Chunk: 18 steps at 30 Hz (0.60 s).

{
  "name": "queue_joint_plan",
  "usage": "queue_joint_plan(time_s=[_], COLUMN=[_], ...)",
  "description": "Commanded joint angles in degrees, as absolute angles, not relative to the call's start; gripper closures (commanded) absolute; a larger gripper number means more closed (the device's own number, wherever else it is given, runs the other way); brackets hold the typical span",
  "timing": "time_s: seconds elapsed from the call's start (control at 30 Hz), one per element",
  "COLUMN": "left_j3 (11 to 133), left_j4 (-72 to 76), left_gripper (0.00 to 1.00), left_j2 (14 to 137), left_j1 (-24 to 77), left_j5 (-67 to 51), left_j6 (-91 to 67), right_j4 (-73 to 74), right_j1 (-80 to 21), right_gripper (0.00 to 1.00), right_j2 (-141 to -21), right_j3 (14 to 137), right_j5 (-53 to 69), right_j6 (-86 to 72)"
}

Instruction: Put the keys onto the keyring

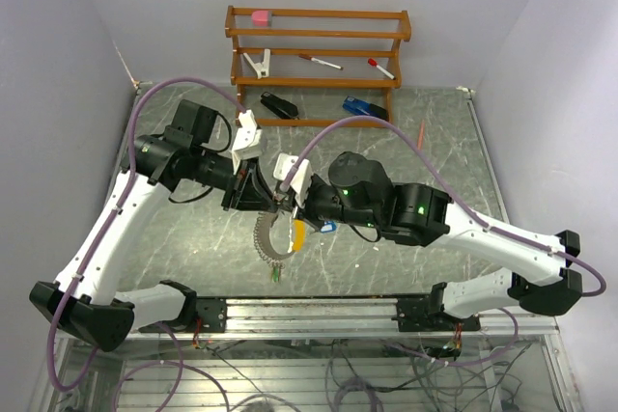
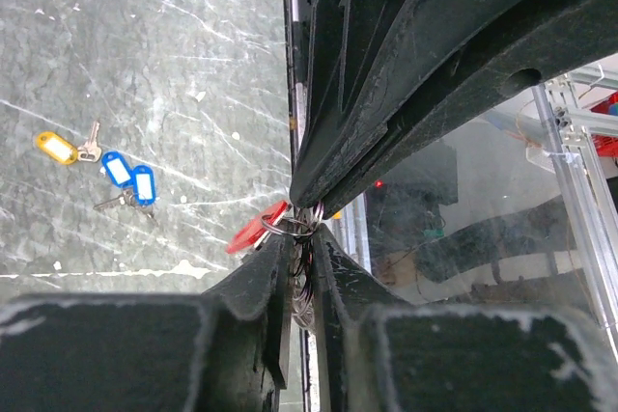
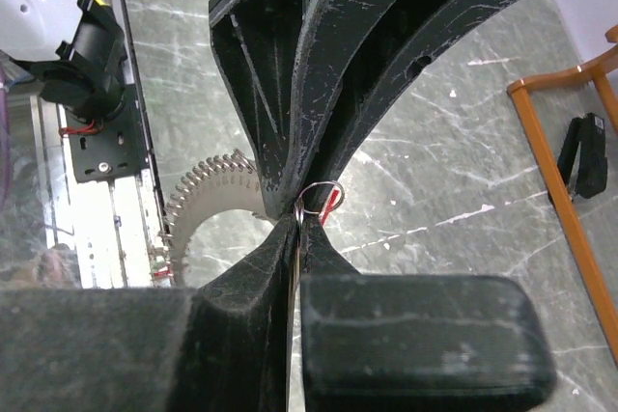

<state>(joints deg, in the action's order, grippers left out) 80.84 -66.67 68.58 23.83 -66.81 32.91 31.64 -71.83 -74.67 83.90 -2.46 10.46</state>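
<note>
Both clenched: left gripper [image 2: 301,225] on red-tag key [image 2: 253,233] ring; right gripper [image 3: 298,218] on metal split ring. Fingers hide keyring [image 1: 261,241] far part; loose keys [image 2: 118,169] just right.

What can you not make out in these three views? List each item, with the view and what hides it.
- Left wrist: whether the split ring is on the keyring yet; the left gripper's shut fingers cover the joint.
- Right wrist: most of the red tag, behind the right gripper's fingers.
- Top external: split ring and red tag entirely, under both grippers.
</note>
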Motion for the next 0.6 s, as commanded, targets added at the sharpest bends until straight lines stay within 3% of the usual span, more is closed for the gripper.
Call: queue_joint_plan(time_s=[0.0,0.13,0.27,0.57], left_j3=[81.48,81.95,82.09,87.22], left_j4=[-65.01,-64.37,-63.87,-61.49], left_gripper=[0.76,0.59,0.50,0.39], left_j2=[67.55,67.92,68.11,68.33], left_j1=[24.43,24.43,24.39,24.43], left_j5=[-69.17,-69.08,-68.93,-63.13], left_j6=[31.08,30.39,29.84,28.79], right_j4=[25.97,23.89,23.15,23.42], right_j1=[-71.43,-71.42,-71.42,-71.41], right_gripper=[1.00,1.00,1.00,1.00], right_j2=[-72.00,-69.70,-68.16,-67.14], right_j3=[82.74,81.25,80.83,80.88], right_j5=[-4.71,-5.07,-5.61,-5.51], right_j6=[10.51,10.11,9.85,9.60])
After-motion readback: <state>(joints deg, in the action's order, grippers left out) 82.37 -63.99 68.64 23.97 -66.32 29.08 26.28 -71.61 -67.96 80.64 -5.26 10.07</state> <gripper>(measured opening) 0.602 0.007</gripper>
